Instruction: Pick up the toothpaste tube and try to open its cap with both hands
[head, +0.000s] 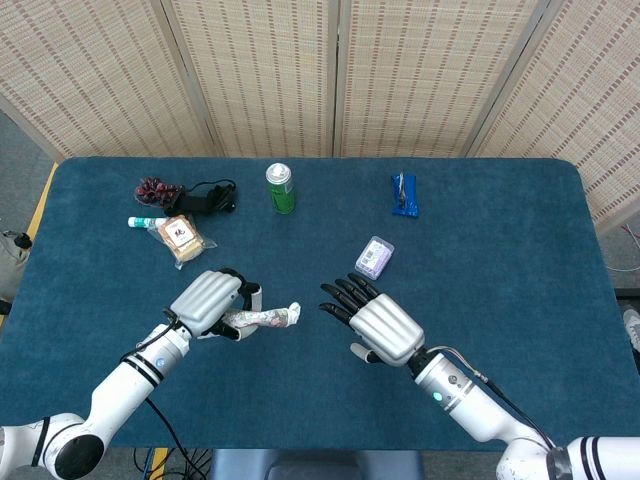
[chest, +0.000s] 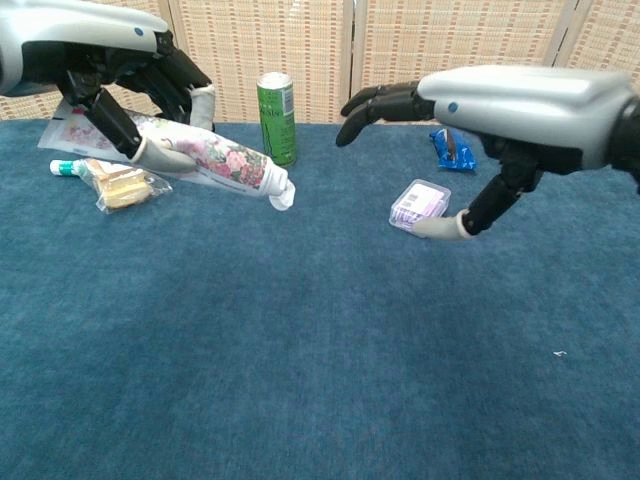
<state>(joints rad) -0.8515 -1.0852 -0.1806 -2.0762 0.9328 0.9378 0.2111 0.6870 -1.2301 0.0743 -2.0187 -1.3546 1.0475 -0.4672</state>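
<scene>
My left hand (head: 208, 302) (chest: 110, 70) grips a floral-printed toothpaste tube (head: 258, 320) (chest: 200, 157) by its body, held above the blue table. The tube's white cap (head: 293, 313) (chest: 283, 195) points right and slightly down. My right hand (head: 380, 325) (chest: 520, 100) hovers to the right of the cap, a clear gap away from it, with its dark fingers (chest: 375, 102) stretched out and nothing in it. Its thumb (chest: 440, 227) hangs below the palm.
A green can (head: 280, 187) (chest: 276, 117) stands at the back centre. A small purple box (head: 374, 257) (chest: 419, 205) lies beyond the right hand, a blue packet (head: 403, 193) further back. A wrapped snack (head: 180, 237) (chest: 118, 184), a small tube and dark items sit at the back left.
</scene>
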